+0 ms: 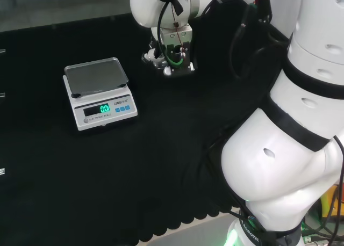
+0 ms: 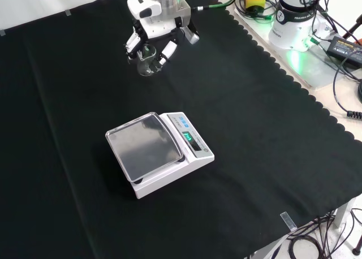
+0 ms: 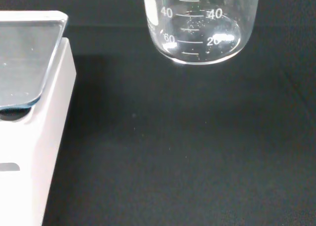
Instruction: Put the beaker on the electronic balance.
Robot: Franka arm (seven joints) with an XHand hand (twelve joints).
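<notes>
While the balance point(image 2: 160, 151) waited near the middle of the front view with its pan bare, the hand point(image 2: 154, 37) stood at the upper centre of that frame, its fingers point(image 2: 168, 50) curled down around the clear beaker point(image 2: 146, 63). The grasp came from above, which left the beaker upright and its base free to be set down flat. The base hung well above the black cloth point(image 2: 266, 157); in the wrist view the beaker point(image 3: 200, 26) appeared at the upper centre, seemingly empty, its rounded base standing out against the cloth. The balance point(image 3: 29, 112) filled the left edge of that view, its glassy pan point(image 3: 24, 58) lying apart from the beaker, so that a sideways carry was judged necessary. In the head view the hand point(image 1: 171, 58) was at the upper centre, to the right of the balance point(image 1: 99, 93), whose lit display faced the lower edge of the frame. The pan stood higher than the cloth, but the beaker was already raised above its rim and could be moved across. The task was judged to be at the carrying stage, with the placing not yet done.
</notes>
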